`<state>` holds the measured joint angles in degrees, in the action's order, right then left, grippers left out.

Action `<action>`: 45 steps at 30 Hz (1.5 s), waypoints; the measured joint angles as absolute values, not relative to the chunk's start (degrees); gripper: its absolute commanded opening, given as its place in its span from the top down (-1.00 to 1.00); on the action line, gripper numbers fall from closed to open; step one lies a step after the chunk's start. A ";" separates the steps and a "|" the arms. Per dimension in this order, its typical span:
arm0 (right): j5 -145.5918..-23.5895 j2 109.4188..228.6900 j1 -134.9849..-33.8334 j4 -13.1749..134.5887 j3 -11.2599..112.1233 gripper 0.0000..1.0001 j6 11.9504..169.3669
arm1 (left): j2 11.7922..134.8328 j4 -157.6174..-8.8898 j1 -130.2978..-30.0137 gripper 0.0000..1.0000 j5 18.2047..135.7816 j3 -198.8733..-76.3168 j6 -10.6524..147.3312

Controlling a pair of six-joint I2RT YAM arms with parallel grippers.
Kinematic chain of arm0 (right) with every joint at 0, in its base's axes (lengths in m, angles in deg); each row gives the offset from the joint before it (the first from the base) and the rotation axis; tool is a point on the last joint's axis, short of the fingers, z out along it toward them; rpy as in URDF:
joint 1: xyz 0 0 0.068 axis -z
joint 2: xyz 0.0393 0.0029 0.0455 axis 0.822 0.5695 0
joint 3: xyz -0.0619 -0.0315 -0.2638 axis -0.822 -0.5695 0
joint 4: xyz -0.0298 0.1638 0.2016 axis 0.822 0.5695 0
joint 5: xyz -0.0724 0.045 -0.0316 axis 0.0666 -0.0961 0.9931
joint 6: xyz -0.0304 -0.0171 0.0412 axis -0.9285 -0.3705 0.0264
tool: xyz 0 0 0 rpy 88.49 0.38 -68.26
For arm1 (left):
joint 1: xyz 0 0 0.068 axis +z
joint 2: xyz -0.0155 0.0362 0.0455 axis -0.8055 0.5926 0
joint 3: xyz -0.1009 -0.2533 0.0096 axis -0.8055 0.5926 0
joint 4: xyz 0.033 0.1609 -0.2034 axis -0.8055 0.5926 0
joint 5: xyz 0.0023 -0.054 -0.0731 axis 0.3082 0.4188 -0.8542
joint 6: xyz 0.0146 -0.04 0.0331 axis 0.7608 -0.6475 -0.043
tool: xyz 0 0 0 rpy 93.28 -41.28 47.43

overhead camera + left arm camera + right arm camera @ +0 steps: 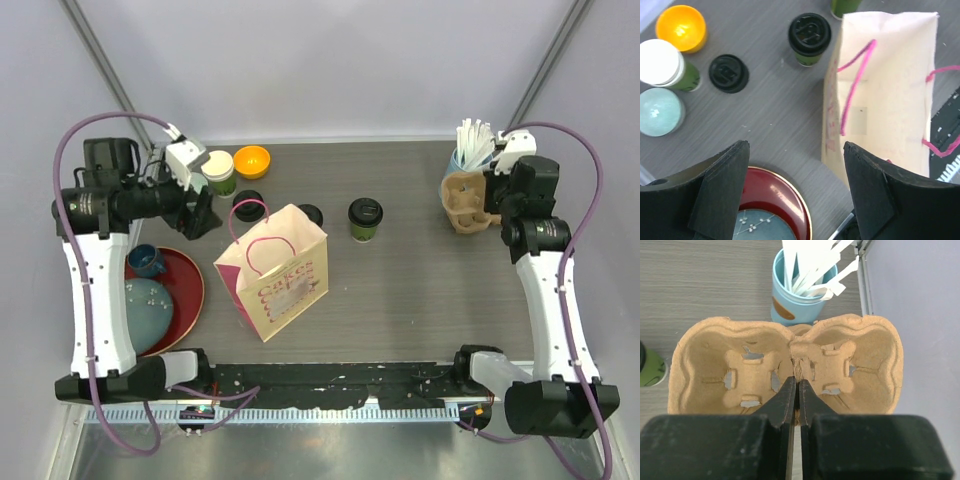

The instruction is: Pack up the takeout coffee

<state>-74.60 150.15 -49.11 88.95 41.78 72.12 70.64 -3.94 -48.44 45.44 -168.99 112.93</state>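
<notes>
**STATION STATUS: COFFEE CUPS, BAG AND CARRIER**

**Left fingers** [715, 192]: spread wide apart with nothing between them. They hang above the bench [400, 290], over the gap between the red plate [772, 187] and the paper bag [885, 100].

**Right fingers** [786, 399]: pressed together and clamped on the centre ridge of the cardboard carrier [705, 365], between its two wells. The carrier is at the far right of the bench, just in front of the light-blue straw cup [797, 300].

**Takeout coffee:**
- The first lidded cup [365, 218] stands on the bench to the right of the bag, well apart from the carrier.
- The second lidded cup [809, 37] stands just beside the far side of the bag.
- The unlidded cup [665, 65] is green outside and white at the top. It stands at the far left, near the orange bowl [681, 27] and a pale teal round item [659, 111].
- The loose black lid [728, 73] lies flat on the bench between the unlidded cup and the second lidded cup.

**Bag:** it stands upright with its mouth up, and its pink handles hang over the opening.

**Red plate:** it carries a blue-grey dish [150, 315] and a small blue cup [147, 260].
</notes>
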 measured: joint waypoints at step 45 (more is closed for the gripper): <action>-62.36 167.96 -124.03 73.43 58.94 0.98 97.08 | 66.92 -3.13 -66.04 1.00 54.84 -150.48 98.79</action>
<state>-62.36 167.96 -124.03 73.43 58.94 97.08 66.92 -3.13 -66.04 54.84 -150.48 98.79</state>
